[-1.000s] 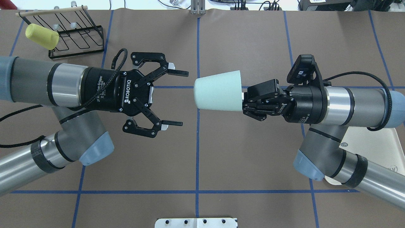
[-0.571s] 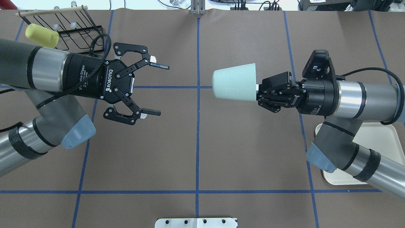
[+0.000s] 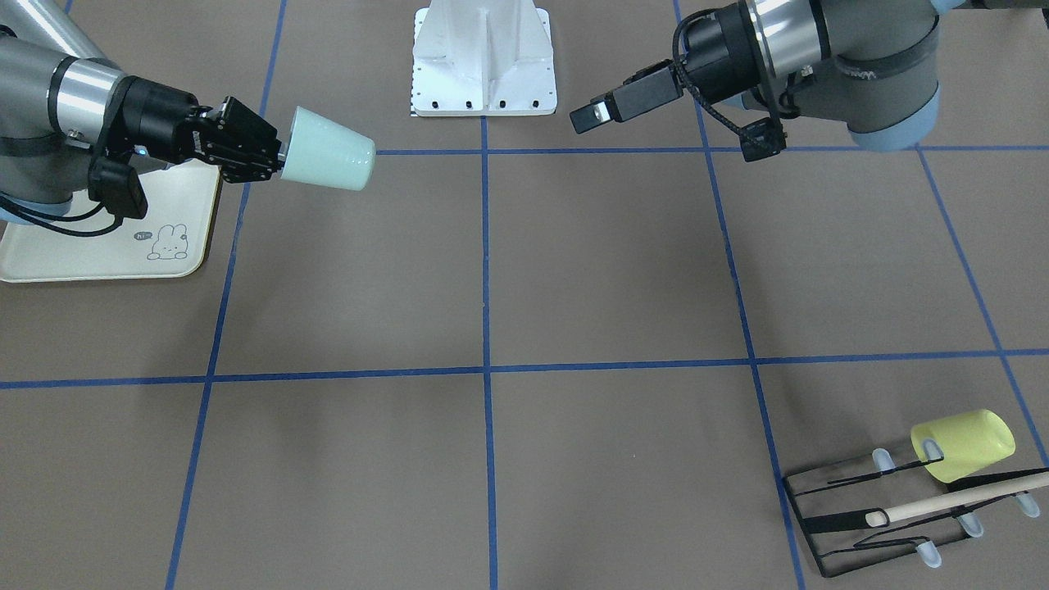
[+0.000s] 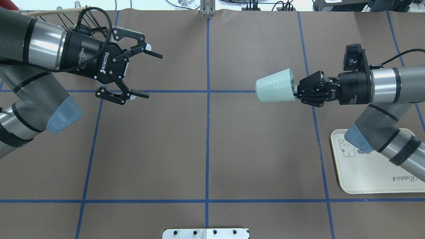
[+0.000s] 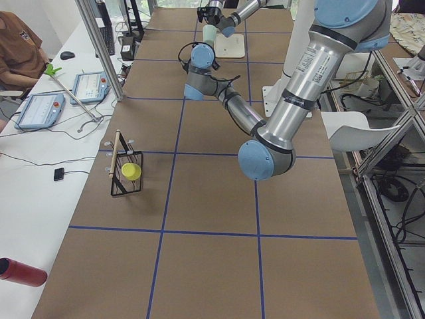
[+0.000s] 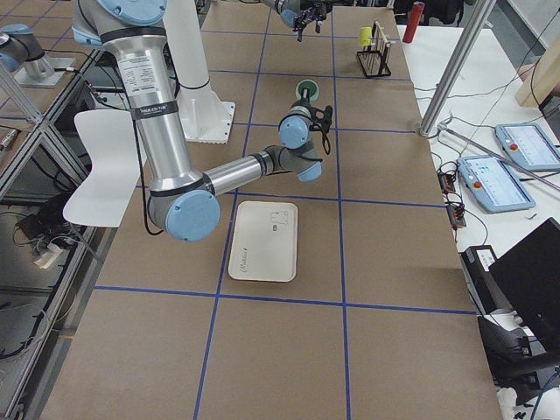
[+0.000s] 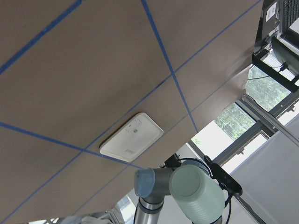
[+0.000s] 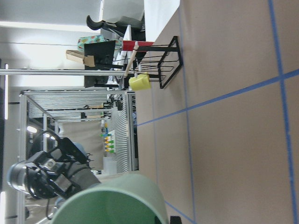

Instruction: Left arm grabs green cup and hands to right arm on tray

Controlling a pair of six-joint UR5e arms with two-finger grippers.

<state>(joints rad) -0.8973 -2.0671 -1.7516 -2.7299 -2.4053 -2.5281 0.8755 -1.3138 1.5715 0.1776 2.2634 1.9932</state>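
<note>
Cream plastic tray (image 4: 368,172), rounded corners, raised rim, lying flat on brown bench (image 4: 206,149). Right tool (image 4: 295,93) pinching rim of smooth tapered mint cup (image 4: 275,86), holding it sideways above bench, beside tray. Left tool (image 4: 153,77) gaping wide, well apart from cup.

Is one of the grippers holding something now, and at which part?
The right gripper holds the green cup by its rim, at the open end. The left gripper is open and holds nothing.
</note>
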